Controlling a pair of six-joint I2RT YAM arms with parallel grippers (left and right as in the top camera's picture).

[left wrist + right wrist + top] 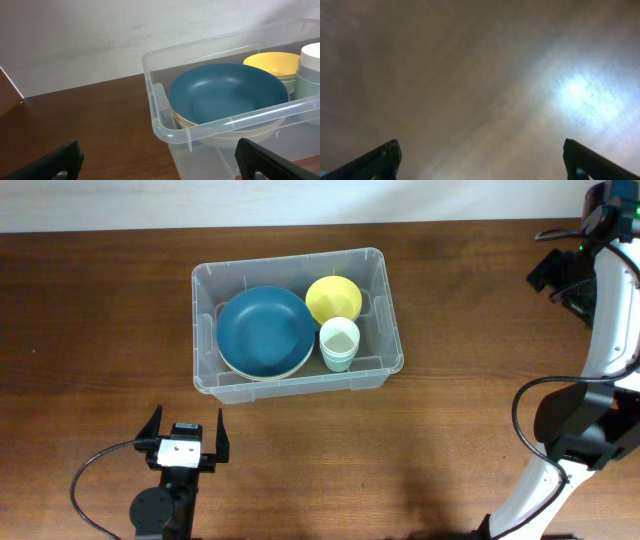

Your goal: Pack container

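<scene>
Looking at the container (285, 260) sitting in the middle of the table (100, 310), holding a blue bowl (265, 330), a yellow bowl (333, 298) and a cup (339, 340). Holding the left gripper (187, 420) wide open near the container's front side, not touching. Holding the right gripper (479, 150) wide open too, gripping nothing.

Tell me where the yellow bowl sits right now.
In the overhead view, the yellow bowl sits inside the container, in its back right part, just right of the blue bowl and directly behind the pale cup.
</scene>
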